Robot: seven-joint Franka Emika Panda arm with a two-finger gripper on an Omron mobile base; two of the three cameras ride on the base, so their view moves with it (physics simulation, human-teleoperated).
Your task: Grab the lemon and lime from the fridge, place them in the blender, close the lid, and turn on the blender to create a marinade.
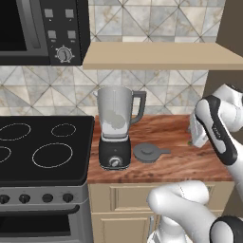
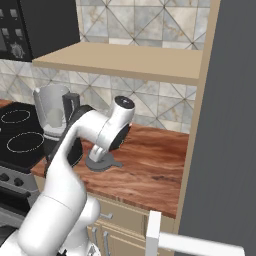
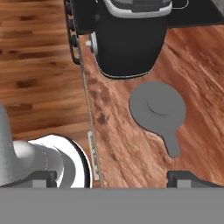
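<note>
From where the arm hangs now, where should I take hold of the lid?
Grip the lid by its raised centre disc, coming straight down. It lies flat on the counter beside the blender, so its thin rim gives little purchase; the tool is open.

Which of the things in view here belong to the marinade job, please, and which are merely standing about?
Part of the job:
- blender, jar open on top
- lid, flat on the wooden counter beside the blender
- fridge, at the right
- gripper, open, to the right of the lid

Just standing about:
- stove
- microwave
- shelf
</note>
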